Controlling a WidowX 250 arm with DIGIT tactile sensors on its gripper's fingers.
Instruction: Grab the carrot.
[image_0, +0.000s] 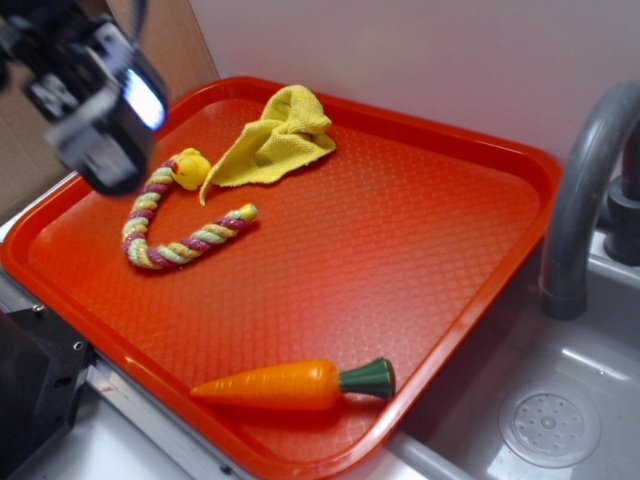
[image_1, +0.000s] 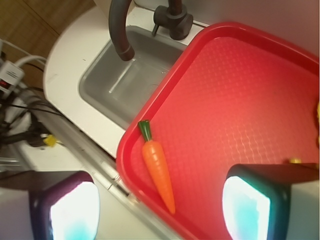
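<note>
The claw (image_0: 100, 100) is hovering at the far left, above the tray's (image_0: 400, 240) left corner, blurred in the exterior view. In the wrist view its two fingers (image_1: 250, 205) are standing wide apart, released and gripping nothing. Just right of it, the rope toy (image_0: 175, 235) is curling on the tray, and a yellow cloth (image_0: 275, 140) is lying crumpled near the back rim. Further right, the carrot (image_0: 285, 385) is lying flat along the tray's front edge, its tip pointing left and its green cap right, well apart from the claw. At the far right, a grey faucet (image_0: 580, 190) is arching over the sink (image_0: 550, 420).
</note>
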